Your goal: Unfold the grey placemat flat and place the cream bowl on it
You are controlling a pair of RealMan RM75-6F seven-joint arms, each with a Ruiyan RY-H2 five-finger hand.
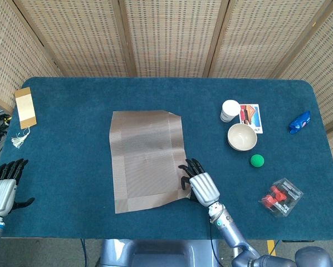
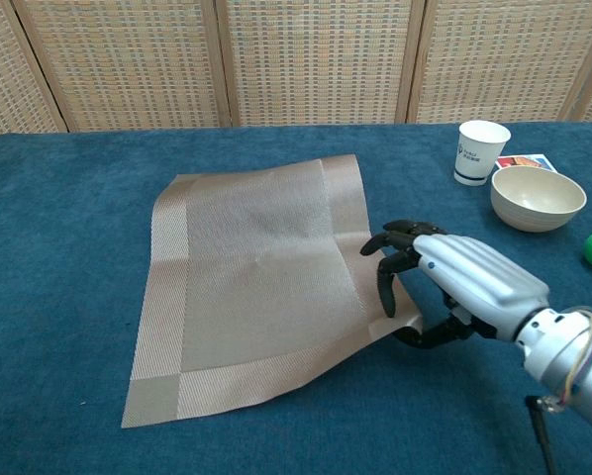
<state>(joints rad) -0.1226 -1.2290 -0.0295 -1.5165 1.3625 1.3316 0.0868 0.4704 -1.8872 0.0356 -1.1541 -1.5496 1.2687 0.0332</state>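
Blue felt table, wicker screens; right robot hand pinching placemat corner.

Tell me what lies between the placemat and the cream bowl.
Head view: only bare blue table separates the grey placemat from the cream bowl.

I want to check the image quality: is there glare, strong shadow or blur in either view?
Head view: even light, sharp, a pale sheen band across the placemat. Chest view: soft shadow under the right hand and the mat's lifted corner; the bowl is sharp; no clear blur.
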